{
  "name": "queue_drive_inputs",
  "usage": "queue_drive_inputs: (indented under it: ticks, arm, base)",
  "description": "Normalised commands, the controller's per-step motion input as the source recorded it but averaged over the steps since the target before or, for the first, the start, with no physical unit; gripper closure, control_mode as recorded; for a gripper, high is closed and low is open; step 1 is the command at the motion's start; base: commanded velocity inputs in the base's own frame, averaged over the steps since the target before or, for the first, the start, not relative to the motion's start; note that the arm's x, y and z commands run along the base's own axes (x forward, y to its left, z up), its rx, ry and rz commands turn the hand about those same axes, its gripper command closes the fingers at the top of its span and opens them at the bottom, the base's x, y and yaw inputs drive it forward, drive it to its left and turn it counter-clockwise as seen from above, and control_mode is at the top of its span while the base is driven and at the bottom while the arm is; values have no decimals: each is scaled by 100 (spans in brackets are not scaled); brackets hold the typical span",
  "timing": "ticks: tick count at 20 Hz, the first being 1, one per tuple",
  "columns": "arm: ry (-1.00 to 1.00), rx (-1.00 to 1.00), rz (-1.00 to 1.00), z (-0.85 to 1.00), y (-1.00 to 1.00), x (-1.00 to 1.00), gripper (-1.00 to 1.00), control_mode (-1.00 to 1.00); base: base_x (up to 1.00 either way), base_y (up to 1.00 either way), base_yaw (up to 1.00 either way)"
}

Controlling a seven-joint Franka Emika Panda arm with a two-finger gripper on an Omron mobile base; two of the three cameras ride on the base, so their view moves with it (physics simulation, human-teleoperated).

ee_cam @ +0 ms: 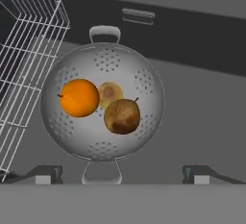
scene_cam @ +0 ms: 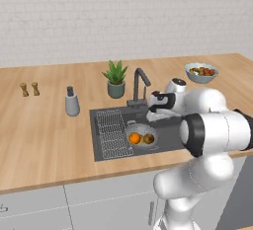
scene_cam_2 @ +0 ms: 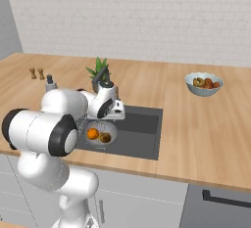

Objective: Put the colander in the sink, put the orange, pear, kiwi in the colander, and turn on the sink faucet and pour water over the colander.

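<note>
End effector (ee_cam: pixel 123 175) hovers wide open and empty above the colander (ee_cam: pixel 103 104), which sits in the sink (scene_cam: pixel 168 133) beside the wire rack (ee_cam: pixel 26 64). Orange (ee_cam: pixel 79 97), pear (ee_cam: pixel 122 116) and kiwi (ee_cam: pixel 110 93) lie inside. Loading looks complete; next, reach the sink faucet (scene_cam: pixel 140 82) lever to start water.

No readable text, label, brand, number or sign appears on anything.

Potted plant (scene_cam: pixel 115 80) behind the basin; grey dispenser (scene_cam: pixel 72 101); two wooden shakers (scene_cam: pixel 29 89); fruit bowl (scene_cam: pixel 201 72) far right.
</note>
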Motion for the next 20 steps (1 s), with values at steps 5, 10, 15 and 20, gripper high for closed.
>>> queue_drive_inputs:
  ticks: [5, 10, 15, 20]
  arm:
    - [-14, 5, 0, 43, -32, -16, -100, -100]
    - [-37, 12, 1, 32, -13, -10, -100, -100]
    - [-44, 19, 0, 28, -1, -3, -100, -100]
    - [-21, 13, 0, 2, 0, 15, -100, -100]
  base:
    - [0, 0, 0]
    - [0, 0, 0]
    - [0, 0, 0]
    - [0, 0, 0]
